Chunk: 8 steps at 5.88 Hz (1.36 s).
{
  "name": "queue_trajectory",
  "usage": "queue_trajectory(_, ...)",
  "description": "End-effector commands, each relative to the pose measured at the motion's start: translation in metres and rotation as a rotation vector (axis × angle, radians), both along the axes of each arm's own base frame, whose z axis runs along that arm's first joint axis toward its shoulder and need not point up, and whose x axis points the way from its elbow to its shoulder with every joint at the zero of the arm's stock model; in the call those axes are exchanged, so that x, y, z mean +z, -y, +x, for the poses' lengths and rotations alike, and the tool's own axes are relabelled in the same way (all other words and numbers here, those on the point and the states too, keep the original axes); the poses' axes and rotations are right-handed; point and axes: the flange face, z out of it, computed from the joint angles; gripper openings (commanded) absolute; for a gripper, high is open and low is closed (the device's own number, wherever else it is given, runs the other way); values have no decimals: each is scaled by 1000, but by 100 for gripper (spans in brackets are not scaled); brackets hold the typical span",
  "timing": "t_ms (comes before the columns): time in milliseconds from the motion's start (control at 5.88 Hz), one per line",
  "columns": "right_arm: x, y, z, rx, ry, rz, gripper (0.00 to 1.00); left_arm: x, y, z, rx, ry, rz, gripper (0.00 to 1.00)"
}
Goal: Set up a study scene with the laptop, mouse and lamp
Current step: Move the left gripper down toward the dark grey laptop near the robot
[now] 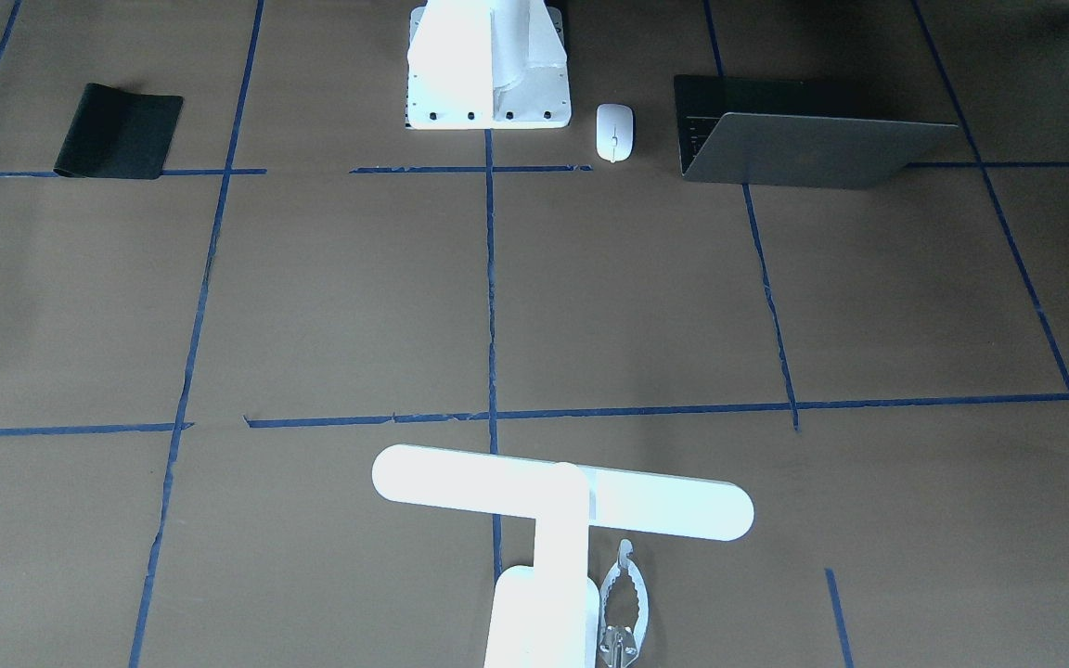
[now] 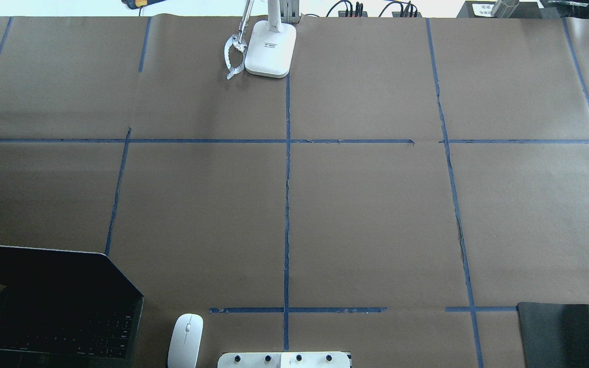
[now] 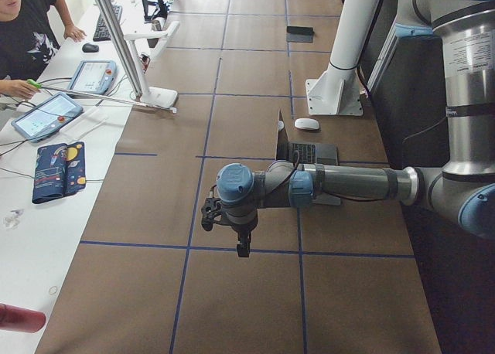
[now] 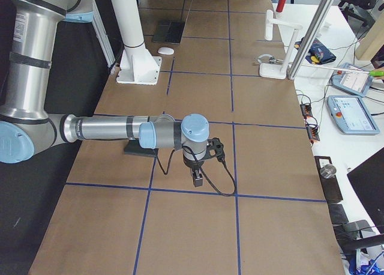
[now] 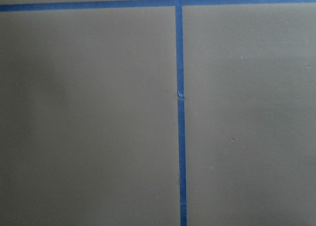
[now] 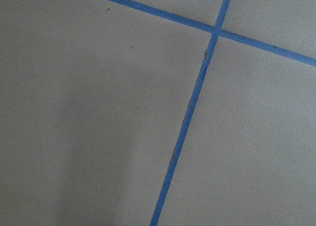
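Observation:
The grey laptop point(image 2: 64, 306) stands open with a dark screen at the near left of the table; its lid back faces the front view point(image 1: 822, 148). The white mouse point(image 2: 186, 340) lies just right of it, but left of it in the front view point(image 1: 614, 132). The white T-shaped lamp point(image 1: 562, 492) stands at the far edge on its base point(image 2: 271, 48). My left gripper point(image 3: 243, 250) and right gripper point(image 4: 197, 180) hang over bare brown paper, far from these things. I cannot tell whether either is open or shut. The wrist views show only paper and blue tape.
A black mat point(image 2: 558, 332) lies at the near right. The white bolted pedestal point(image 2: 284, 359) stands at the near middle. A metal grabber claw point(image 2: 233, 53) on a long rod touches the lamp base. An operator point(image 3: 23, 29) sits beyond the far edge.

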Motion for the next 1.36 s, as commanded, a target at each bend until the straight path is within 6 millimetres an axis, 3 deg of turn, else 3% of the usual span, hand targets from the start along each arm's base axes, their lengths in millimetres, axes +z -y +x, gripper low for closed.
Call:
queue_trajectory(0,0,0,-1,-1,1,-1,100,-3,0,18,46,4,16,100)
queue_trajectory(1021,0,4,-2,-1,5,52,100,-4,0,19,47,-6,20,100)
queue_trajectory(1191,0,5,-3,-4,1,58,100,5,-3,19,45,-5,-1,100)
